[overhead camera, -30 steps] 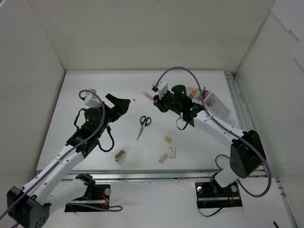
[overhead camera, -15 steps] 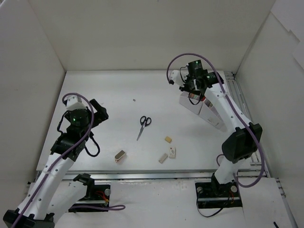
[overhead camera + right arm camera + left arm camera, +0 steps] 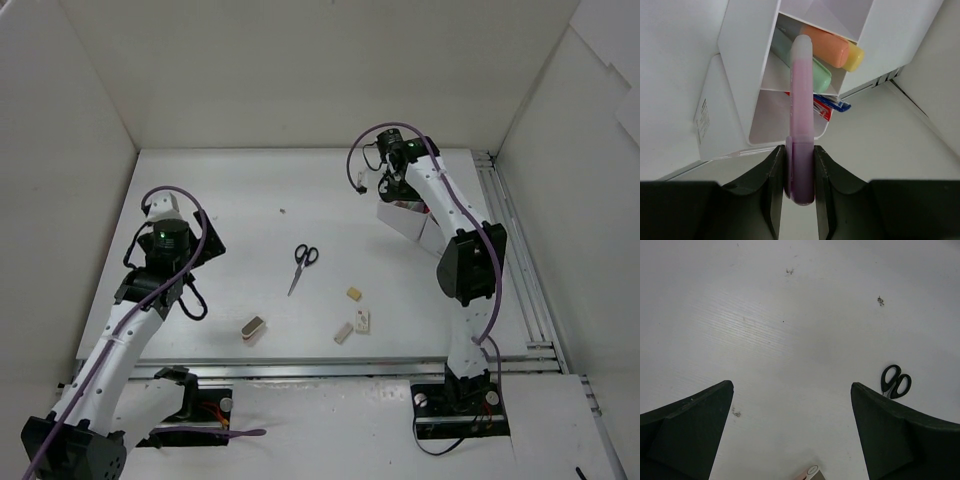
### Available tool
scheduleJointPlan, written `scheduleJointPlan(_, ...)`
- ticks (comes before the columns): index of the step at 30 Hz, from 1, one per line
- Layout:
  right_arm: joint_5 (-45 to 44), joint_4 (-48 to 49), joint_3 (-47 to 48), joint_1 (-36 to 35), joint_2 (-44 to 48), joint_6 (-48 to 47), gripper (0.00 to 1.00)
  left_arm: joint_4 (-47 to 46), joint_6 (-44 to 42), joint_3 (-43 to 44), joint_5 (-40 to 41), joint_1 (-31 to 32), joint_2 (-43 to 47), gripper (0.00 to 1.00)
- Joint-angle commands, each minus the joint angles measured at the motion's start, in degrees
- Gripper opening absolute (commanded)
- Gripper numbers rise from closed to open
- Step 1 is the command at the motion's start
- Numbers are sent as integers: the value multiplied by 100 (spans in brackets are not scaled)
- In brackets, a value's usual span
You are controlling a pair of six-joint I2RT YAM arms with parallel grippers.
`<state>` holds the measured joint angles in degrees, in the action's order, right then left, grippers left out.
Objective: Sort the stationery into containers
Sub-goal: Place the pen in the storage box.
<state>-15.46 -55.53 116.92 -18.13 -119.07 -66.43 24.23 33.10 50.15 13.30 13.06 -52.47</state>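
Pink marker [image 3: 801, 100] clamped in right end effector [image 3: 799, 151], tip over white tray [image 3: 742, 70]; left end effector [image 3: 791, 385] wide.

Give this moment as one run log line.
right hand: shut on pink translucent marker | marker tip toward white plastic compartment tray | left hand: open, empty

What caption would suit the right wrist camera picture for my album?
The right gripper grips a pink marker, pointing it at the white tray that holds orange, yellow and green markers.
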Motion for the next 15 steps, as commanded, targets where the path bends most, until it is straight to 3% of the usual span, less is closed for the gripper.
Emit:
scheduleJointPlan(1, -440, -266, 200, -41, -90, -177, 0, -146, -208, 373, -187, -101, -132, 99)
scheduleJointPlan(5, -668, -55, -11, -138, -231, -212, 0, -138, -260, 416, -310, -102, -264, 100)
scheduleJointPlan(8, -660, 112, -73, -191, -301, -203, 9, -85, -304, 443, -363, -102, -343, 100)
scheduleJointPlan(9, -677, 199, -73, -208, -328, -186, 18, -68, -313, 460, -363, -102, -360, 100)
scheduleJointPlan(11, -747, 279, -47, -243, -337, -151, 21, -50, -339, 461, -381, -102, -361, 100)
scheduleJointPlan(13, -817, 481, -47, -278, -319, -142, 33, -41, -392, 443, -433, -102, -361, 100)
scheduleJointPlan(15, -853, 604, -29, -314, -275, -133, 38, -32, -445, 443, -460, -102, -378, 99)
